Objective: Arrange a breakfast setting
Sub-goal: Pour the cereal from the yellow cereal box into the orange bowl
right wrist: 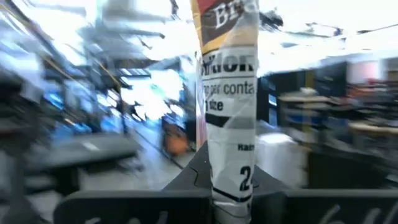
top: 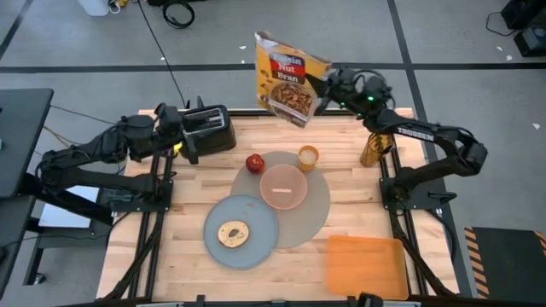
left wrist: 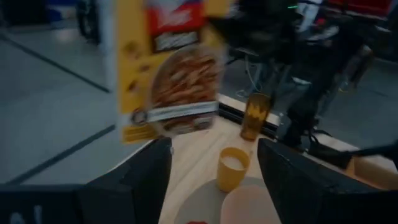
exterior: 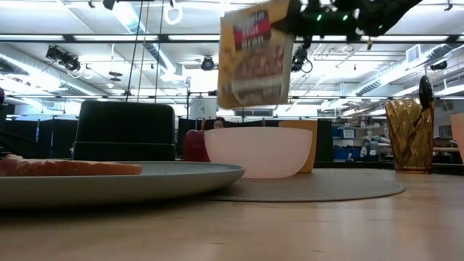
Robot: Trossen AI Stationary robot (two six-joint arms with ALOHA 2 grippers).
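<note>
My right gripper (top: 328,89) is shut on a yellow cereal box (top: 290,78), high above the table's far edge; the box also shows in the low view (exterior: 255,54). On the round taupe mat (top: 317,213) stand a pink bowl (top: 283,187) and a small orange cup (top: 308,156). A red apple (top: 254,162) sits at the mat's far left rim. A grey plate (top: 256,223) with a bagel (top: 233,234) overlaps the mat's near left. My left gripper (left wrist: 214,180) is open and empty beside the black toaster (top: 209,130). A spoon-like utensil (exterior: 425,93) stands in an amber glass (top: 374,149). My right gripper pinches the cereal box between its two fingers at a narrow side panel (right wrist: 231,168), near the box's right lower corner (top: 317,98). The fingers come from the table's right side. The box is lifted clear of the table and tilted, its printed front facing up and toward the near side.
A flat orange board (top: 367,264) lies at the near right corner. The toaster stands at the far left. The amber glass stands at the far right, under my right arm. Bare wood shows at the near left and right of the mat.
</note>
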